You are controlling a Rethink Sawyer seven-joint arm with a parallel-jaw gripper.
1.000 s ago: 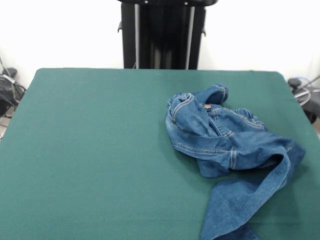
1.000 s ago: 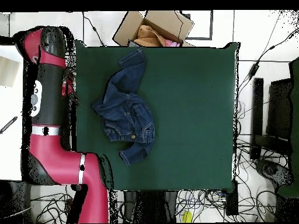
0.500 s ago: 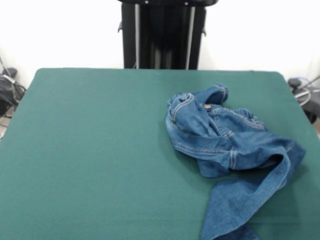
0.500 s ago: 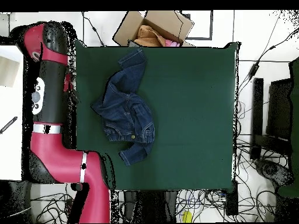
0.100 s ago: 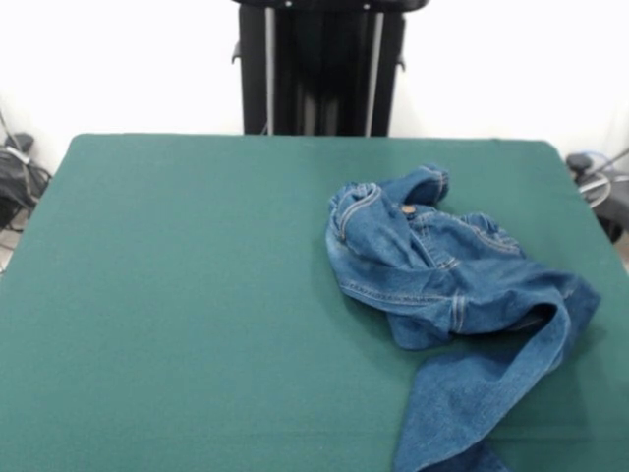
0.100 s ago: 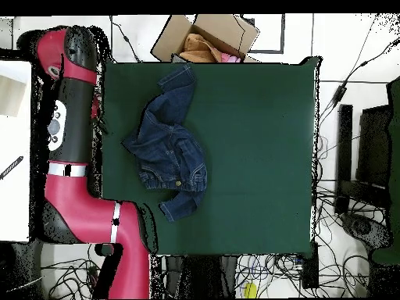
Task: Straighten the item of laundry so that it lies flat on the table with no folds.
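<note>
Only the red and black robot arm (image 6: 74, 156) has shifted since a moment ago, edging slightly toward the large dark green cloth-covered table (image 5: 177, 315) in the overhead view; its gripper barely shows, so the state of the fingers cannot be told. Nearest the camera in the front view, one leg of the small crumpled blue denim jeans (image 5: 447, 285) trails to the table's near edge by the right corner. Farther back, the bunched waist with its metal button (image 5: 408, 209) lies folded over itself.
</note>
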